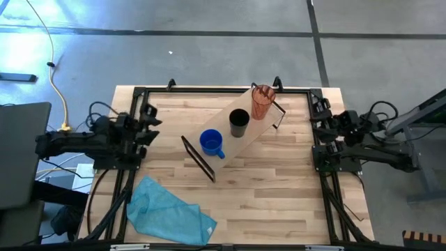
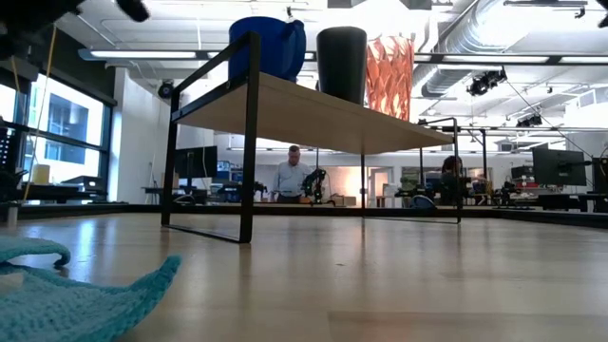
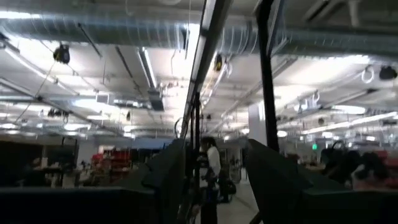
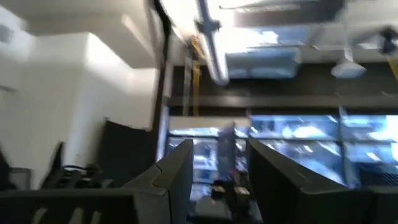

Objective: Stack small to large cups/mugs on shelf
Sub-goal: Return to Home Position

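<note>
Black jaws of the left gripper (image 3: 216,152) stand spread, with a clear gap between them and nothing held. The right gripper (image 4: 219,150) is the same: jaws apart and empty. Both wrist views look out level into the room rather than down at the work.

Seen from above, the left arm (image 1: 90,143) sits folded at the 9 o'clock edge of the table (image 1: 279,195), and the right arm (image 1: 369,146) sits folded at the 3 o'clock edge. Both are well apart from the shelf (image 1: 228,155).

The shelf lies on the middle of the table, running on a slant from 7 o'clock to 1 o'clock, with a black frame at each end. Three vessels stand upright on it in a row. The blue mug (image 1: 211,142) is at the 7 o'clock end, its handle turned toward 5 o'clock. The black cup (image 1: 239,121) stands in the middle. The orange tumbler (image 1: 262,102), the tallest, is at the 1 o'clock end. In the low view the black cup and the tumbler look close beside each other; whether they touch I cannot tell.

A teal cloth (image 1: 171,213) lies crumpled at the table's 7 o'clock corner, apart from the shelf. A person (image 2: 290,179) shows far off in the room behind.
</note>
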`<state>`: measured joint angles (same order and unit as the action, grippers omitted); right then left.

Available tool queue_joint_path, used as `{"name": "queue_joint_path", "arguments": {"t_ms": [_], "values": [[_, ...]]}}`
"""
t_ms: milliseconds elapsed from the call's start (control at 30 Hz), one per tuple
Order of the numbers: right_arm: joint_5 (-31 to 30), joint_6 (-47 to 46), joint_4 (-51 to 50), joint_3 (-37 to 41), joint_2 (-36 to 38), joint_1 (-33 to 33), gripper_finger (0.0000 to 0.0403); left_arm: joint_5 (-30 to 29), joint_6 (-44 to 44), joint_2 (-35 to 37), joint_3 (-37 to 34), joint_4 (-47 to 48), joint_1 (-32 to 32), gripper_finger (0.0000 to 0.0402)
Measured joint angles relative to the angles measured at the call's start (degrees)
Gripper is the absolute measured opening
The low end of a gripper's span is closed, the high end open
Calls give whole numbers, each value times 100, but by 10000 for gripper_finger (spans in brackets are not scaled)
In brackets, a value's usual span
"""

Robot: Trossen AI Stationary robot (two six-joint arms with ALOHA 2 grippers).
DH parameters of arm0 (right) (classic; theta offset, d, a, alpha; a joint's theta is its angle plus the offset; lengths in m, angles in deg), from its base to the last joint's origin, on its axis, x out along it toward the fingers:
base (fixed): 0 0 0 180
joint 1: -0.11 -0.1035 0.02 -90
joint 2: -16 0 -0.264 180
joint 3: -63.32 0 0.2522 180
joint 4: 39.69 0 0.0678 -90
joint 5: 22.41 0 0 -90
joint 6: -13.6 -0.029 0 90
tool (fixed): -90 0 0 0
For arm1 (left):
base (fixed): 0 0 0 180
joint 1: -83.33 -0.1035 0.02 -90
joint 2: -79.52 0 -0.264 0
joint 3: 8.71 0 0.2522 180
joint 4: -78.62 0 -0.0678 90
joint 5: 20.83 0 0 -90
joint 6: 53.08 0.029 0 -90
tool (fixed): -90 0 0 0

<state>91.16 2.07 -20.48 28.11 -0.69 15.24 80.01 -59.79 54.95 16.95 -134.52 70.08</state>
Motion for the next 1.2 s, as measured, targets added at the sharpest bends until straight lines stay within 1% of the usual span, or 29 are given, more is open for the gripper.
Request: {"name": "queue_joint_path", "arguments": {"t_ms": [100,167,267,333,400,567,700,800,900,1100,1200], "values": [[-335,86,-648,2,424,0,140,-141,-16,691,-279,126,126,156],[-369,158,-829,0,633,0,140,-313,54,1072,-314,481,224,156],[-407,215,-1215,83,886,0,140,-517,118,1487,-312,1045,386,156],[-500,118,-1332,303,1045,0,140,-592,144,1674,-312,1408,494,156],[-518,2,-1092,665,1196,-8,140,-670,181,1798,-312,1579,595,156],[-518,-3,398,1614,1614,-26,140,-876,332,1989,-312,1716,739,156],[-371,-237,1136,2024,1579,-30,140,-895,252,2125,-312,1938,726,156],[-350,-351,1076,2087,1502,-161,140,-899,84,2169,-312,2147,726,156],[-394,2,1191,2090,1427,-464,140,-899,-44,2173,-312,2177,726,156],[-1100,583,958,2090,1301,-1269,140,-897,-44,2175,-310,2165,726,156],[-1447,882,870,2090,1296,-1493,140,-897,-42,2182,-421,2118,726,156]]}}
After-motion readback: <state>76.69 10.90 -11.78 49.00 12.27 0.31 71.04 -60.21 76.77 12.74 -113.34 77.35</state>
